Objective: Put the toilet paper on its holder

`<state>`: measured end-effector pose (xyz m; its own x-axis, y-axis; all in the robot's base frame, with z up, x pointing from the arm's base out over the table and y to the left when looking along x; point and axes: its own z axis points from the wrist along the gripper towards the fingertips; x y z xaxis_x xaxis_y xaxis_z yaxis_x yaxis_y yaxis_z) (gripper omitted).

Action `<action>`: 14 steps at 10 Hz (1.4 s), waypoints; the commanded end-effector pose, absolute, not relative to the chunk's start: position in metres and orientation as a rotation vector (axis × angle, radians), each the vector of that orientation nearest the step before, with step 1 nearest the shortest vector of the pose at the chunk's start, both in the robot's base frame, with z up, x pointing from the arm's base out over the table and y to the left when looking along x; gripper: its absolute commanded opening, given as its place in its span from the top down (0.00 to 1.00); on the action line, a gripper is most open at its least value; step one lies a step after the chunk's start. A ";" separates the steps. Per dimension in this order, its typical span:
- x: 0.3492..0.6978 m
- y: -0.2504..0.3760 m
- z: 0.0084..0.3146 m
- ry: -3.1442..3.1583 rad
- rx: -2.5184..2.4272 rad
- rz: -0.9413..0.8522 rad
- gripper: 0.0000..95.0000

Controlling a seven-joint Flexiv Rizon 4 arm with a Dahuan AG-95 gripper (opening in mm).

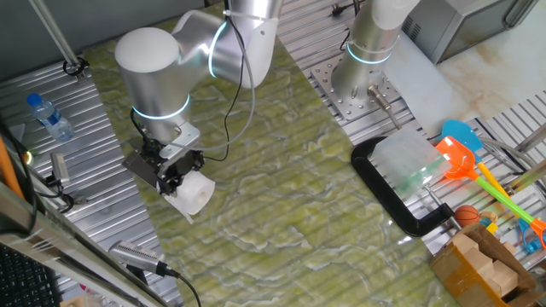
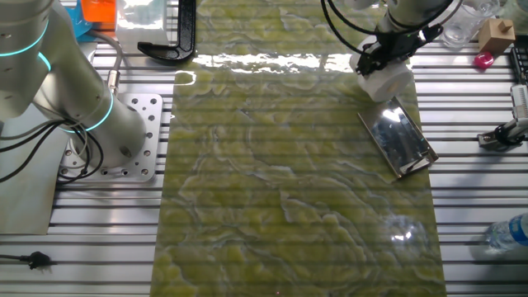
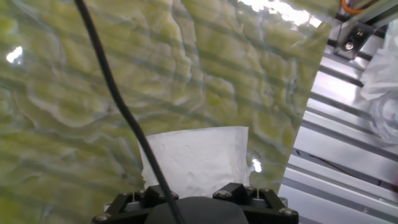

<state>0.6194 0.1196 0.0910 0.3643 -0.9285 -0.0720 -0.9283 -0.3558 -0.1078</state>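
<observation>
The claw (image 1: 181, 175) is gripping the toilet paper (image 1: 194, 193) and carrying it just above the tabletop (image 1: 281, 196), near the holder (image 2: 398, 138), so I judge the carry step. Next move is needing the core hole lined w/ the rod; rod not clear to see.

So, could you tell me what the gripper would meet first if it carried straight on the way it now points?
The gripper is shut on the toilet paper, pointing down. Going on, the roll would probably meet the green mat beside the holder, though depth is unclear.
</observation>
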 end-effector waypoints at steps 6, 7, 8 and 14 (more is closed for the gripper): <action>0.624 0.118 0.088 1.693 -2.485 -0.008 1.00; 0.624 0.117 0.086 1.691 -2.483 -0.010 1.00; 0.624 0.116 0.085 1.689 -2.481 -0.010 1.00; 0.622 0.112 0.083 1.679 -2.476 -0.002 1.00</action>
